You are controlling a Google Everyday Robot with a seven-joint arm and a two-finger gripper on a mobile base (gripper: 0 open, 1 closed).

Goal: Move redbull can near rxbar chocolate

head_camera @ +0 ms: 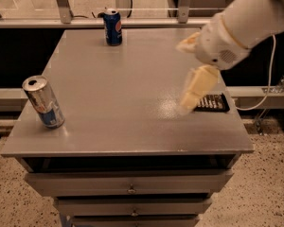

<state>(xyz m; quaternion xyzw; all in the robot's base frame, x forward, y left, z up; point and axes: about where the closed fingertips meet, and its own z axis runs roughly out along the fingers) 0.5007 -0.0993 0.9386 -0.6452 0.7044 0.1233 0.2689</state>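
Observation:
The redbull can point(43, 101), slim and silver with blue lower panels, stands upright near the table's front left corner. The rxbar chocolate point(212, 102), a flat black wrapper with white lettering, lies near the right edge and is partly covered by my arm. My gripper point(195, 89) hangs over the table's right part, just left of the bar and far right of the can. It holds nothing that I can see.
A shorter dark blue can point(113, 27) stands upright at the back of the grey table point(123, 103). Drawers sit below the table's front edge. A railing and posts run behind the table. A cable hangs at the right.

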